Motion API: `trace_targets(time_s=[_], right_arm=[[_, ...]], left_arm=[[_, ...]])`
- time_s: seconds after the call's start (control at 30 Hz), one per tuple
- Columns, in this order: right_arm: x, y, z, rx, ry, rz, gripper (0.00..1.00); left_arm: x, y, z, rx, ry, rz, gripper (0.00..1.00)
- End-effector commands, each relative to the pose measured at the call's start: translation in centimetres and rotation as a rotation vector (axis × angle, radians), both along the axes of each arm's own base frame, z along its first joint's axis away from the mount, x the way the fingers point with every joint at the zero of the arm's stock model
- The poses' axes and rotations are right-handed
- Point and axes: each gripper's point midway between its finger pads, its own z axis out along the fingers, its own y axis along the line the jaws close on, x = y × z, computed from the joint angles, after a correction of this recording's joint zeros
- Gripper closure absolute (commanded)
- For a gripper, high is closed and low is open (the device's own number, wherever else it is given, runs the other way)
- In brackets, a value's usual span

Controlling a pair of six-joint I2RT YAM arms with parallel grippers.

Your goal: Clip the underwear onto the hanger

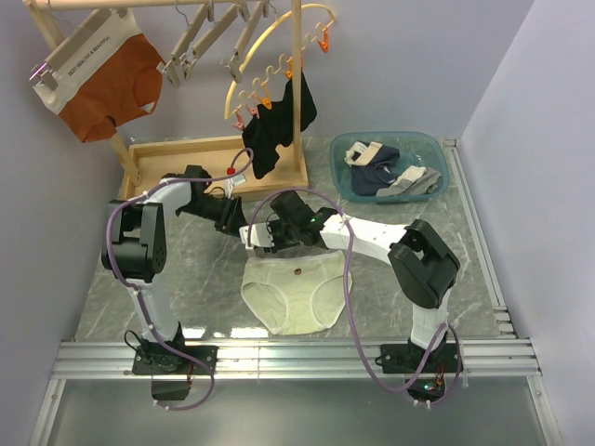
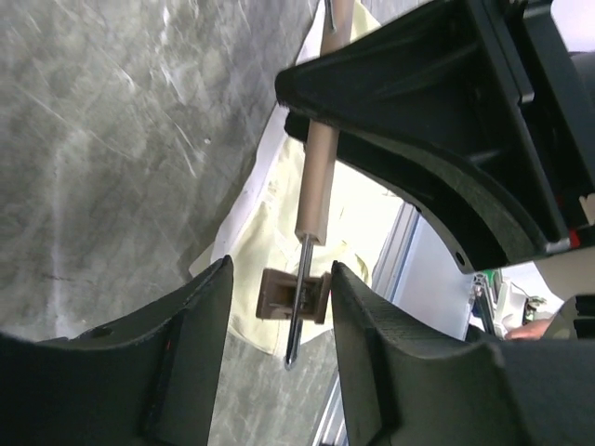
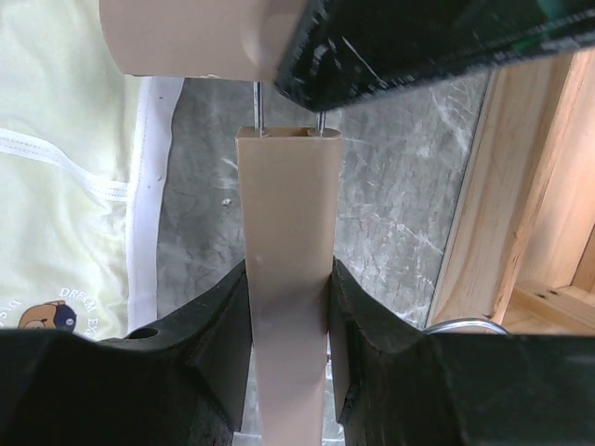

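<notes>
Grey marble tabletop (image 1: 112, 288) held the underwear (image 1: 290, 293) mid-frame; right gripper (image 3: 288, 311) pinched the hanger (image 3: 286, 204), left gripper (image 2: 281, 279) spread open by its clip (image 2: 277, 294).

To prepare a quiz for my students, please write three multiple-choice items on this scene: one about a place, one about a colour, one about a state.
1. Where does the cream underwear lie? A on a shelf; B spread on the table; C in a drawer.
2. What colour are the briefs hung top left? A rust-orange; B green; C blue.
3. How do the right jaws stand? A wide open, empty; B out of view; C shut on the hanger.
Key: B, marble shows around it; A, orange cloth, white waistband; C, they pinch the plastic.
</notes>
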Motion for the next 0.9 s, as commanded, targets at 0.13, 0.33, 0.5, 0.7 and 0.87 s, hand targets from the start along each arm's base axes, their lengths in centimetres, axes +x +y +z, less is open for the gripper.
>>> trace_targets(time_s=[0.13,0.33,0.5,0.7,0.87], right_arm=[[-0.43,1.05,2.93,0.061,-0.04,0.027,1.0],[-0.35,1.05,2.84,0.057,-0.044,0.023,1.0],[-0.03,0.87,2.55,0.05,-0.052,0.008,1.0],[0.17,0.75,2.62,0.05,-0.068,-0.002,1.0],[0.07,0.65,2.91,0.057,-0.081,-0.004,1.0]], left_arm=[[1.21,-0.28,1.41,-0.029,-0.068,0.018,0.48],[0.85,-0.24,1.09,-0.029,-0.056,0.012,0.59],[0.57,-0.26,1.02,-0.034,-0.037,0.004,0.85],[0.76,-0.12,1.11,-0.033,-0.041,0.009,0.48],[1.15,0.24,1.35,-0.03,-0.038,0.033,0.28]])
